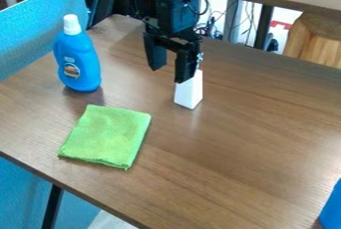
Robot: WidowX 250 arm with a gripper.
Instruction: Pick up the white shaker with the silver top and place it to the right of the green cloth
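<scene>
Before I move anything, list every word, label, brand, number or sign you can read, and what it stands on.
No text can be read.
Blue plastic bottle with a white cap: it bears a front label, its print too small to read.
Folded green cloth: no print visible.
White tapered block: no print visible.

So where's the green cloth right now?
The green cloth lies on the brown table, left of the middle in the camera view, just below the blue bottle with the white cap.

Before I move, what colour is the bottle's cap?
The cap is white, atop the blue bottle; it shows best in the camera view.
</scene>
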